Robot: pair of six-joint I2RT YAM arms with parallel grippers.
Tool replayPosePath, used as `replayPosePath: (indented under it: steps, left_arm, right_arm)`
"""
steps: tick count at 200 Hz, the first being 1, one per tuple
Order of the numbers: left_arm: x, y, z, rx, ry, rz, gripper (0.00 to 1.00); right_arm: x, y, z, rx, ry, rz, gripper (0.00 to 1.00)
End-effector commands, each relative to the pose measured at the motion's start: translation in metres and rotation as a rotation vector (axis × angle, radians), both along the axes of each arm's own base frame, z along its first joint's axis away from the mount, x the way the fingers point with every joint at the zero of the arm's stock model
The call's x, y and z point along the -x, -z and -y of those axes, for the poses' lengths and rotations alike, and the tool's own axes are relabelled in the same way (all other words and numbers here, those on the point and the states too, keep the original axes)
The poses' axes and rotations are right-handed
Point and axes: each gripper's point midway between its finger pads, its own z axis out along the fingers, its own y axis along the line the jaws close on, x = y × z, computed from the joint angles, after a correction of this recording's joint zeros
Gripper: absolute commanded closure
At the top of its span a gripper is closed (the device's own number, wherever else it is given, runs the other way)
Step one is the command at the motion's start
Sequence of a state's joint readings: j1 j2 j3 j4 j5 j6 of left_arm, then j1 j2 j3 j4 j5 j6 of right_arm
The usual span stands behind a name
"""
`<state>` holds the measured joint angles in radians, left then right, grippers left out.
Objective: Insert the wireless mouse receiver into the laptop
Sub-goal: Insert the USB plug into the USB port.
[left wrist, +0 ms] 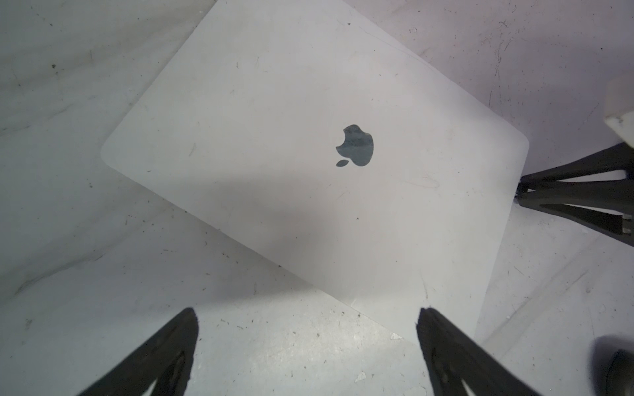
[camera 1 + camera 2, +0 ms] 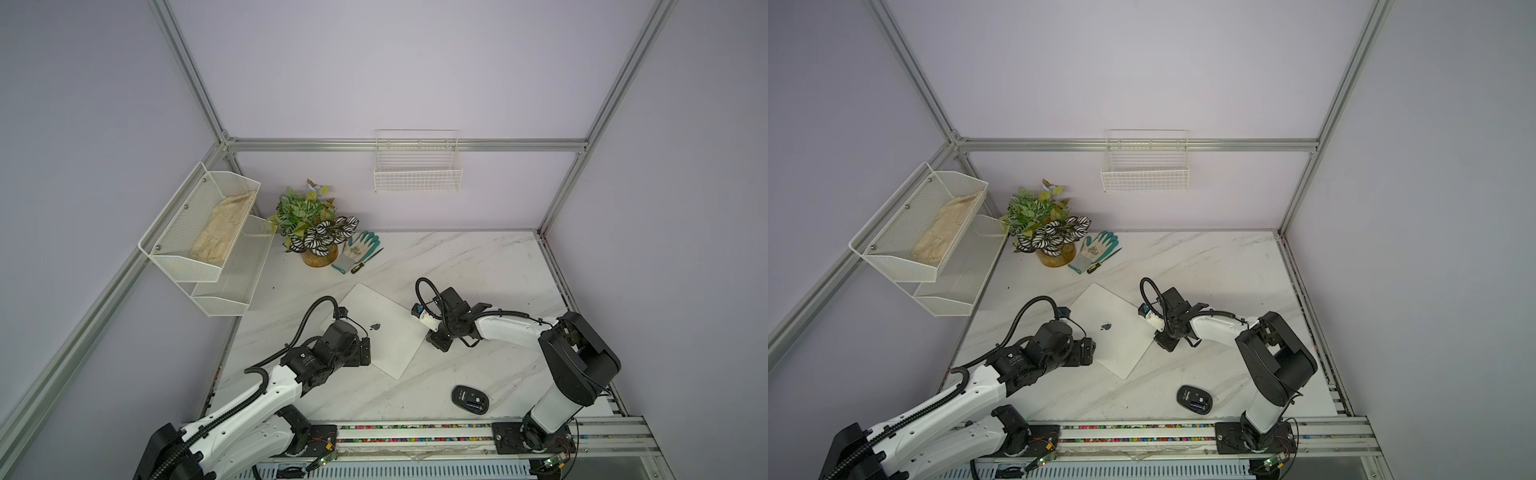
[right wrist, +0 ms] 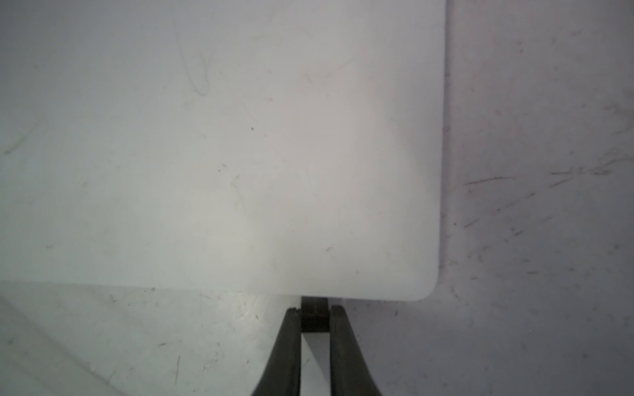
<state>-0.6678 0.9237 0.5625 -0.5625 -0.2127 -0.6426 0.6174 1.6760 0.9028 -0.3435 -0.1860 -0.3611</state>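
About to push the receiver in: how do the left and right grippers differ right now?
The left gripper has its fingers wide apart; the right gripper has them nearly together. The left gripper holds nothing; the right gripper pinches the wireless mouse receiver, its tip at the laptop's edge near a corner. The right sits low by the laptop, the left higher, on opposite sides.

I see the laptop (image 1: 274, 103) lid as matt, silvery metal, smooth but finely scratched. Its apple logo (image 1: 356, 145) is dark and mirror-glossy. The table (image 2: 478, 266) under the laptop looks like white marble, grey-veined, scuffed and speckled. The wireless mouse receiver (image 3: 314, 315) at the laptop's edge is matt black plastic. The mouse (image 2: 470, 400) off the laptop's near corner is black plastic. Beyond the laptop, the gloves (image 2: 362, 248) look like knitted cloth, teal-coated.
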Motion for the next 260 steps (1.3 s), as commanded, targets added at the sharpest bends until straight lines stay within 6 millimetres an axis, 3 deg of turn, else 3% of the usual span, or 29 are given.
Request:
replayPosePath:
  steps: [1,109,133,155,203,222,260]
  left_arm:
    - [-0.001,0.003,-0.002,-0.004,-0.001,0.011,0.00]
    - [-0.001,0.006,-0.002,-0.005,-0.003,0.004,0.00]
    - [-0.001,0.005,-0.003,-0.004,-0.004,0.008,0.00]
    - [-0.001,0.004,-0.003,-0.004,-0.006,0.009,0.00]
    - [-0.003,0.000,-0.004,-0.006,-0.017,0.020,0.00]
    - [-0.005,-0.004,-0.004,-0.008,-0.023,0.027,0.00]
    - [-0.008,-0.011,-0.002,0.005,-0.029,0.036,0.00]
  right_arm:
    - [-0.014,-0.004,-0.008,-0.057,0.044,0.044,0.97]
    - [-0.017,0.000,-0.015,-0.059,0.052,0.065,0.95]
    - [-0.018,-0.005,-0.015,-0.063,0.053,0.081,0.86]
    - [-0.020,-0.014,-0.011,-0.052,0.064,0.105,0.72]
    - [-0.023,-0.066,0.001,-0.105,0.179,0.181,0.53]
    - [-0.019,-0.072,0.010,-0.089,0.267,0.125,0.55]
    - [0.003,-0.059,0.024,-0.041,0.490,-0.103,0.75]
